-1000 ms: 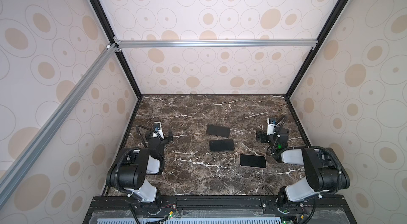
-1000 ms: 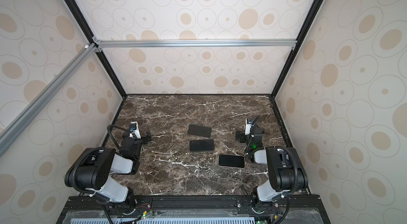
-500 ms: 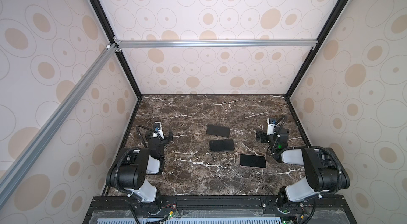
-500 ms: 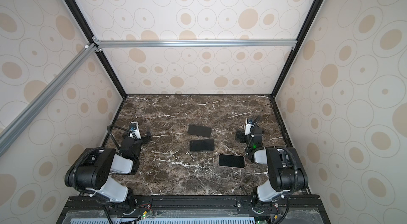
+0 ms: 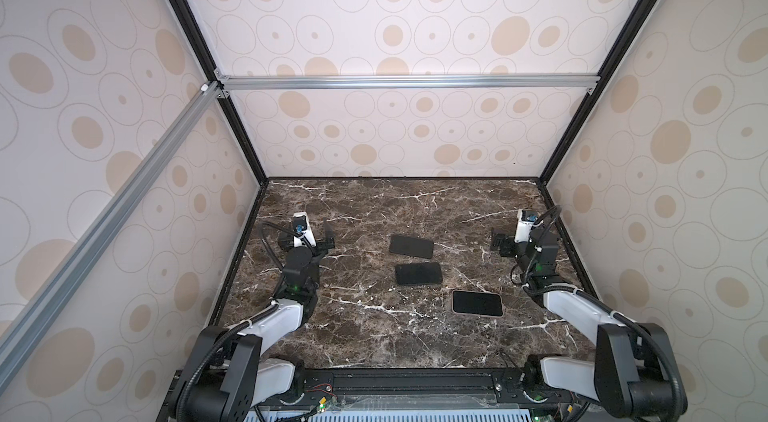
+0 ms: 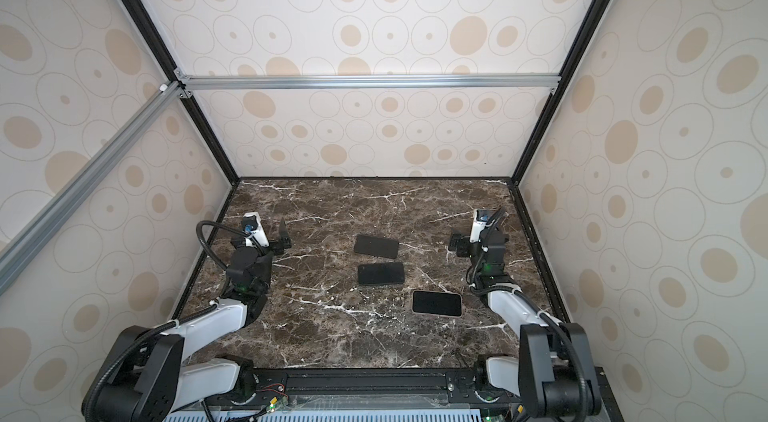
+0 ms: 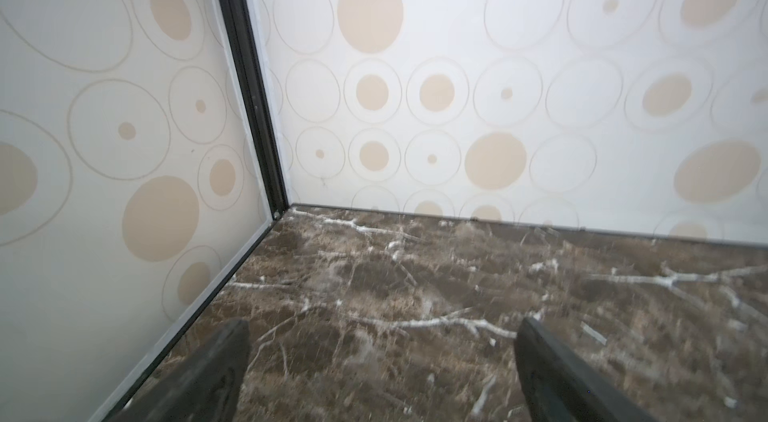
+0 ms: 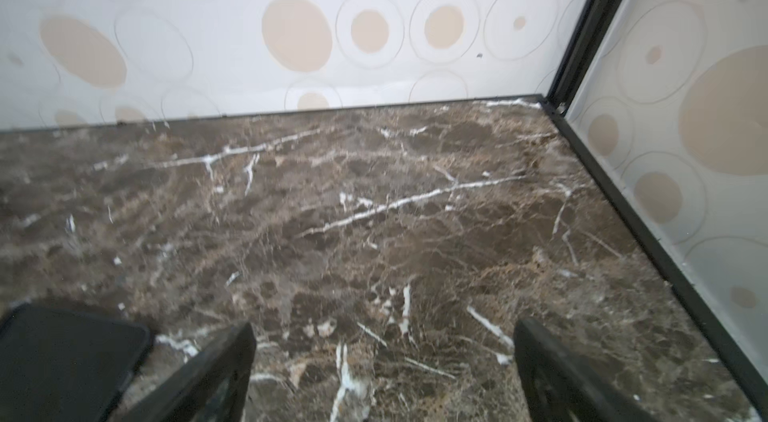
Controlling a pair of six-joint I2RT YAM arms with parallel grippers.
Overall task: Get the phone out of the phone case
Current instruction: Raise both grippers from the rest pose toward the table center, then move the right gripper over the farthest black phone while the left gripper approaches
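Observation:
Three dark phone-shaped slabs lie flat mid-table in both top views. The far one is matte black. The middle one shows a glossy screen in a dark rim. The near right one has a black screen inside a pale rim, like a phone in a phone case. My left gripper is rising open by the left wall, well left of the slabs. My right gripper is rising open by the right wall. Only bare marble lies between the fingers of the left gripper and the right gripper. A dark slab's corner shows beside the right gripper.
The brown marble table is boxed in by patterned walls on three sides, with black frame posts at the back corners. An aluminium crossbar runs overhead. Both arm bases sit on the front rail.

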